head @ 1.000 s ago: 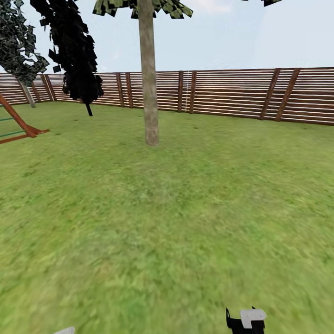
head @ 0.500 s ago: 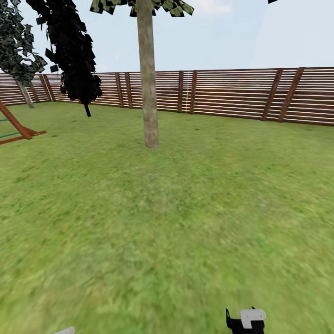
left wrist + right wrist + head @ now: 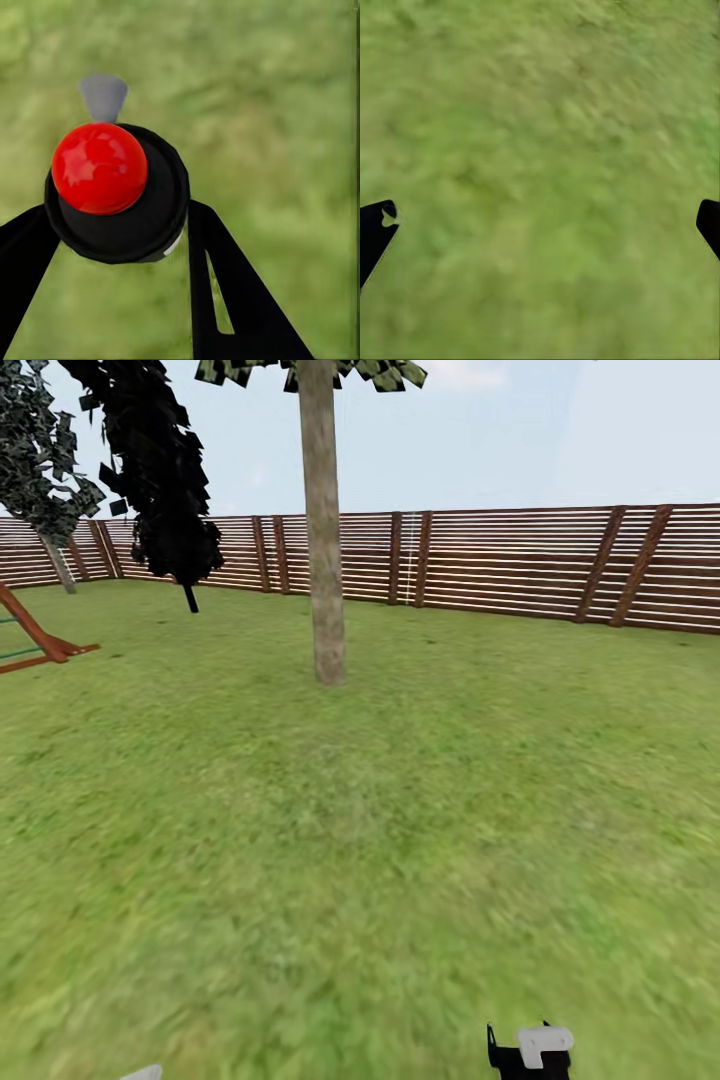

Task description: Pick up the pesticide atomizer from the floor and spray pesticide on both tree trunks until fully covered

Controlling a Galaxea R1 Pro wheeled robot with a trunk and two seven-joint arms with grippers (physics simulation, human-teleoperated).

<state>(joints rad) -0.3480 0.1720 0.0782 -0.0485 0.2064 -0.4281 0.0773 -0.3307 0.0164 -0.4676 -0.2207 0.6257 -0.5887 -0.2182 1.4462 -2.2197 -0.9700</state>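
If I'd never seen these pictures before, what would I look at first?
Probably the shiny red ball-shaped cap on the black atomizer, gripped between the fingers of the left tool over blurry grass. Next, the tall pale tree trunk standing ahead on the lawn, in front of the brown slatted fence. To its left stands a near-black conifer, with an orange frame at the lawn's left edge.
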